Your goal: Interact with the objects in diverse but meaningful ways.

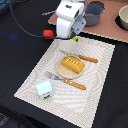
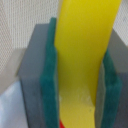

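Observation:
My gripper [image 1: 74, 35] hangs over the far edge of the striped placemat [image 1: 95, 85], shut on the small yellow banana [image 1: 75, 38], whose tip pokes out below the fingers. In the wrist view the banana [image 2: 85, 40] fills the gap between the green pads [image 2: 49, 75]. The round red fruit [image 1: 47, 33] lies on the black cloth just to the exterior view's left of the gripper. The golden-orange bread loaf [image 1: 71, 65] rests on a small round plate [image 1: 62, 72] mid-mat. The white-and-light-blue carton [image 1: 44, 88] stands at the mat's near left corner.
A wooden-handled knife [image 1: 82, 58] lies behind the loaf and a wooden-handled fork [image 1: 67, 80] in front of it. A grey pot [image 1: 95, 12] and another pot [image 1: 123, 17] sit on a brown board [image 1: 107, 31] at the back.

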